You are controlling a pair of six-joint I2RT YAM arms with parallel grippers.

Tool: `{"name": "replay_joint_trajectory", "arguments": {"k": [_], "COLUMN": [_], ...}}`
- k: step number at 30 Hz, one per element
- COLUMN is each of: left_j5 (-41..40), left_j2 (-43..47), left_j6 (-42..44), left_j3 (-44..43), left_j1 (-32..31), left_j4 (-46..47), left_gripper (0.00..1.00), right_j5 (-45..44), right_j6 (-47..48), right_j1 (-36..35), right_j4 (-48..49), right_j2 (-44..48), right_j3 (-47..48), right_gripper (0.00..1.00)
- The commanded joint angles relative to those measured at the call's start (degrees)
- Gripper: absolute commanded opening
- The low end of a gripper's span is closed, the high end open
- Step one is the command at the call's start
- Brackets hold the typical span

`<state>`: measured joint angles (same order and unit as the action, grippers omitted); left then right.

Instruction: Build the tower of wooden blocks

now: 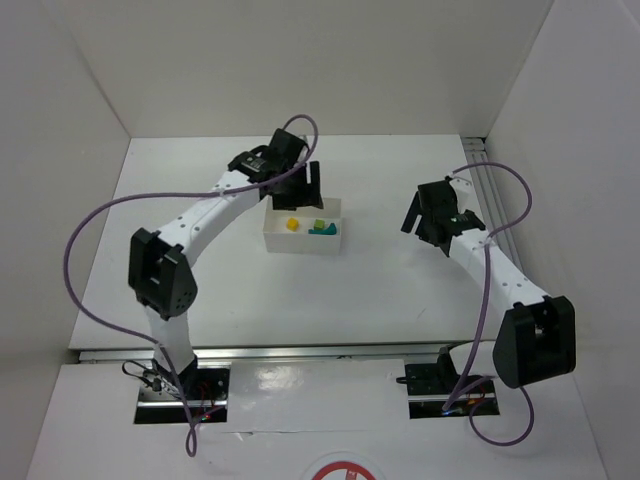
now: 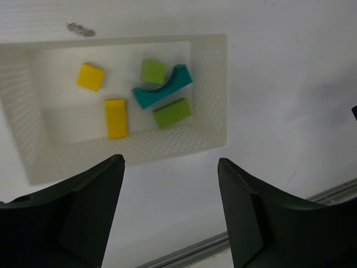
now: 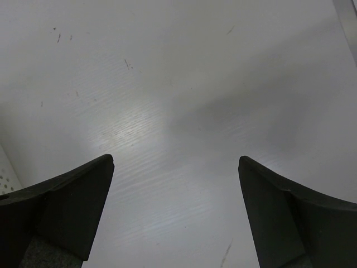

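Several small painted blocks lie loose in the white tray (image 2: 211,84): a square yellow block (image 2: 90,76), a long yellow block (image 2: 115,118), a square light green block (image 2: 153,71), a long light green block (image 2: 172,113), and the teal arch (image 2: 162,88) resting between the two green ones. No blocks are stacked. In the top view the yellow (image 1: 292,224), green (image 1: 318,223) and teal (image 1: 323,231) pieces show in the tray (image 1: 300,245). My left gripper (image 2: 170,162) is open and empty, above the tray's far side (image 1: 305,186). My right gripper (image 3: 175,159) is open and empty over bare table, right of the tray (image 1: 418,214).
White walls enclose the table on the left, back and right. A metal rail (image 1: 300,352) runs along the near edge. A corner of the tray (image 3: 4,174) shows at the left edge of the right wrist view.
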<state>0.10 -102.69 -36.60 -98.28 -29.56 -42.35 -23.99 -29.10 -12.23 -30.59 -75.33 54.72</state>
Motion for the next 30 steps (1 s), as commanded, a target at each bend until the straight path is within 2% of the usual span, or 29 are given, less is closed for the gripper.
{"name": "replay_joint_trajectory", "arguments": {"k": [1,3,4,6,17,21,28,30], "left_j5": [3.42,2.46,1.06,1.04,-3.7,-5.54,-7.92,-7.92], "left_j2": [-8.2,-13.47,-18.11,-21.13,-27.46,-30.63,-33.1,-33.1], "left_j6": [1.17,2.76,3.63,3.64,1.79,1.27,1.79,1.79], "left_j3": [-9.1,-18.46,-21.14,-25.45,-27.57,-30.3,-33.91,-33.91], "left_j1": [-4.09,-7.16,-7.87,-9.02,-10.17,-10.17,-11.22,-11.22], "left_j4": [-0.88,-6.92,-8.52,-9.68,-9.68,-10.38,-11.0,-11.0], "left_gripper": [0.8,0.79,0.79,0.79,0.71,0.59,0.43,0.34], "right_j5": [-1.06,-1.67,-1.68,-2.29,-1.76,-1.76,-1.24,-1.24], "right_j6": [-0.52,-1.13,-1.13,-1.13,-1.13,-0.6,-0.6,-0.6], "right_j1": [-0.25,-0.25,-0.25,-0.25,-0.25,-0.25,-0.25,-0.25], "right_j4": [-0.88,-1.49,-1.49,-1.49,-1.49,-1.49,-2.02,-2.02], "right_j2": [3.43,4.04,4.66,5.45,6.6,6.6,6.6,6.6], "right_j3": [-0.23,-0.23,-0.75,-0.75,-1.9,-1.9,-1.9,-2.42], "right_gripper": [1.0,1.0,1.0,1.0,1.0,1.0,1.0,1.0]}}
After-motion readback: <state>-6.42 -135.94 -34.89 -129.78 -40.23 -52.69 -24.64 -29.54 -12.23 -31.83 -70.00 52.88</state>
